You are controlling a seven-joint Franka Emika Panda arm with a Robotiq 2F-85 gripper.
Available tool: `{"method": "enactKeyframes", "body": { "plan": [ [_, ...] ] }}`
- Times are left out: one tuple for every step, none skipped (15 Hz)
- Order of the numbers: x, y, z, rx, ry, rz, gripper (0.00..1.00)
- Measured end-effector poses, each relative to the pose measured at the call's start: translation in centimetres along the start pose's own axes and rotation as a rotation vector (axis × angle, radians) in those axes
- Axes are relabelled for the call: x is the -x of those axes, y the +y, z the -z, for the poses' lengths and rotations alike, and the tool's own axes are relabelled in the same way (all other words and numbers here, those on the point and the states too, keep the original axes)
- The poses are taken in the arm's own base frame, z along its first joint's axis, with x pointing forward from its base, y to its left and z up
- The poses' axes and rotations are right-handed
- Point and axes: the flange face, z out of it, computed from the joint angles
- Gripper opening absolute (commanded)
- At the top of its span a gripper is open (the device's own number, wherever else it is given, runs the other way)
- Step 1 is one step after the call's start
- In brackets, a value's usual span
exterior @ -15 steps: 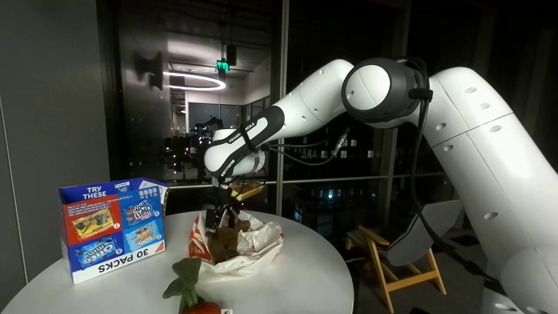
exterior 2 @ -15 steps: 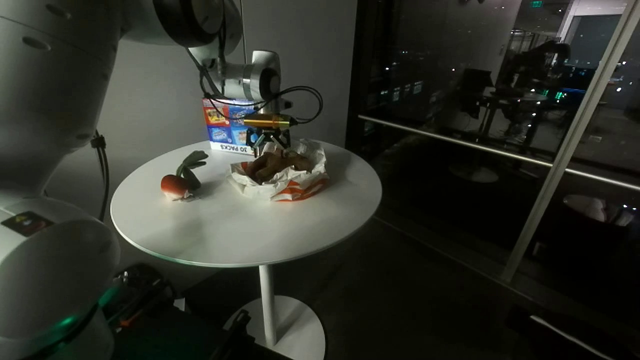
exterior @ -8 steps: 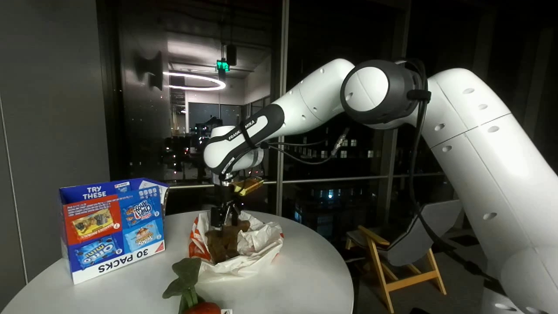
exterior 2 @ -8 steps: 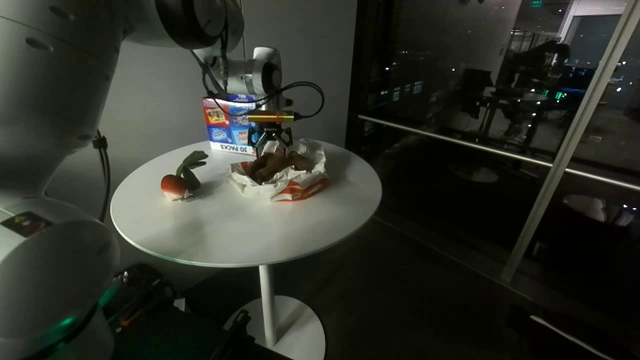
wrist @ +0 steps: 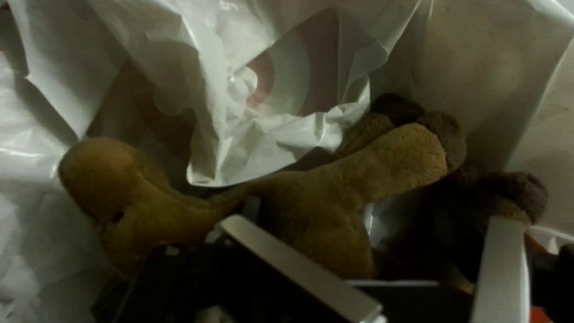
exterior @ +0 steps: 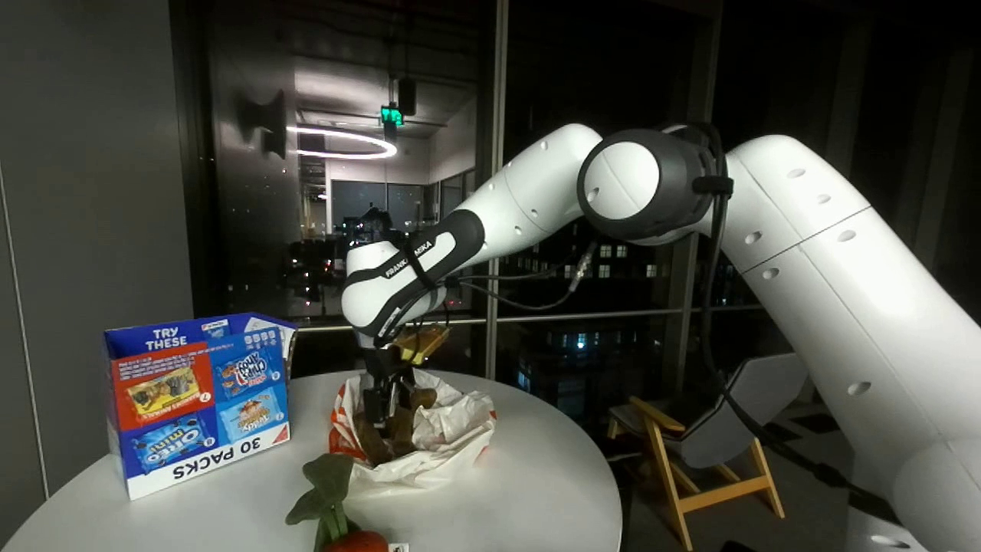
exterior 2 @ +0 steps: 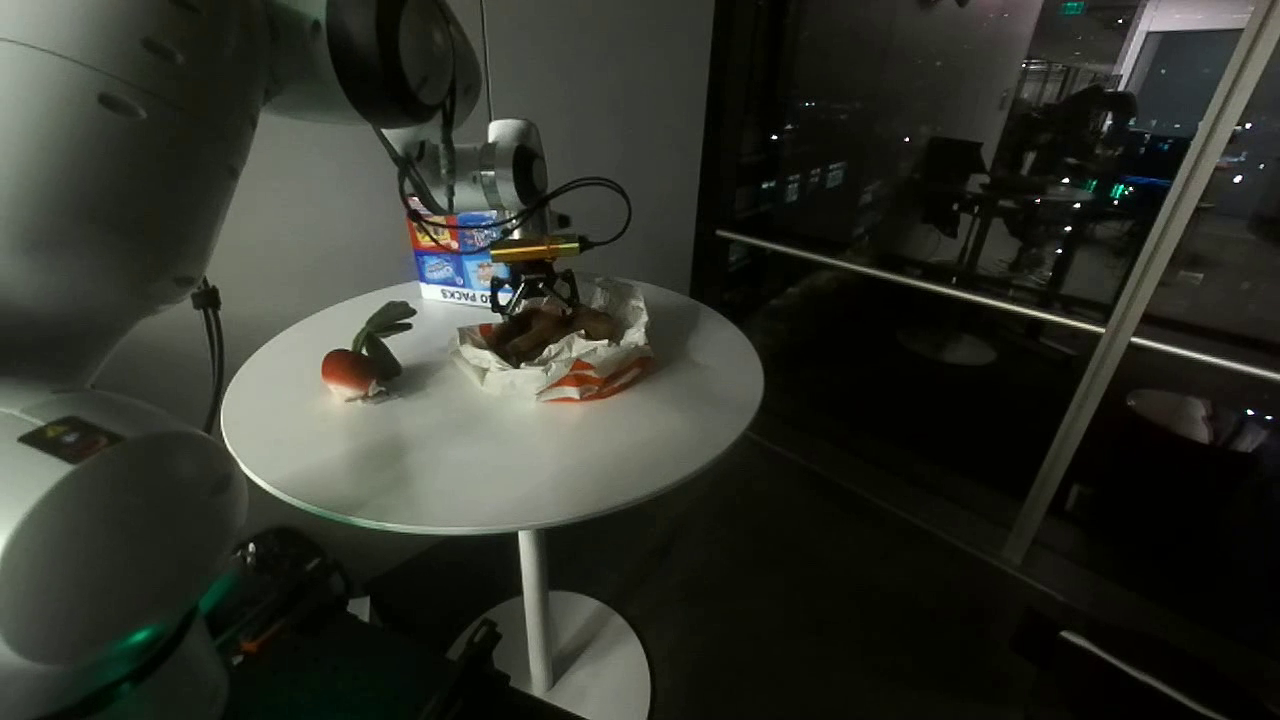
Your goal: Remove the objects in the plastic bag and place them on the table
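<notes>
Two fingers stood apart over one plush toy

Gripper reached down at the mouth of the bag, its fingers wide apart, nothing seen clamped between them. Whether a pad touched plush: could not tell.

Toy lay inside the bag, under the gripper. Wrist view put its long axis roughly parallel to the line from finger to finger: rounded end, probably the head, out beyond one finger; dark feet toward the other. One finger crossed in front of the chest; some torso and a leg showed in the gap. Judged a grasp being lined up, not yet made. As aimed, closing would likely have pressed lengthwise; a turned wrist might have given a narrower bite across the body. Risk: a fold of bag pinched along with it.

Toy cloth looked short-napped, tan-brown, limbs stubby; likely soft under pressure. Bag was thin, glossy white plastic, sharply creased, with red-orange print.

Farther out, both exterior views showed a smooth, round white table. On it, apart from the bag, lay a red vegetable-shaped thing with green leaves; a snack carton stood near the edge, "30 PACKS" upside down.
</notes>
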Motion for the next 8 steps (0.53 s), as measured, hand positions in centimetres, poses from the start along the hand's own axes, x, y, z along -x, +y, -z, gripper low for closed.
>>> {"method": "enactKeyframes", "body": {
  "plan": [
    [-0.4,-0.3,-0.2,0.002,-0.006,0.006,0.57],
    [-0.7,-0.5,-0.2,0.006,-0.007,0.012,0.50],
    [-1.0,-0.6,-0.1,0.011,-0.008,0.018,0.43],
    [-1.3,-0.7,0.1,0.022,-0.008,0.025,0.34],
    [-1.5,-0.8,0.3,0.033,-0.008,0.032,0.28],
    [-1.6,-0.9,0.4,0.043,-0.006,0.038,0.21],
    [-1.8,-1.0,0.5,0.049,-0.005,0.041,0.13],
    [-1.9,-1.2,0.7,0.052,-0.003,0.043,0.07]
  ]
}}
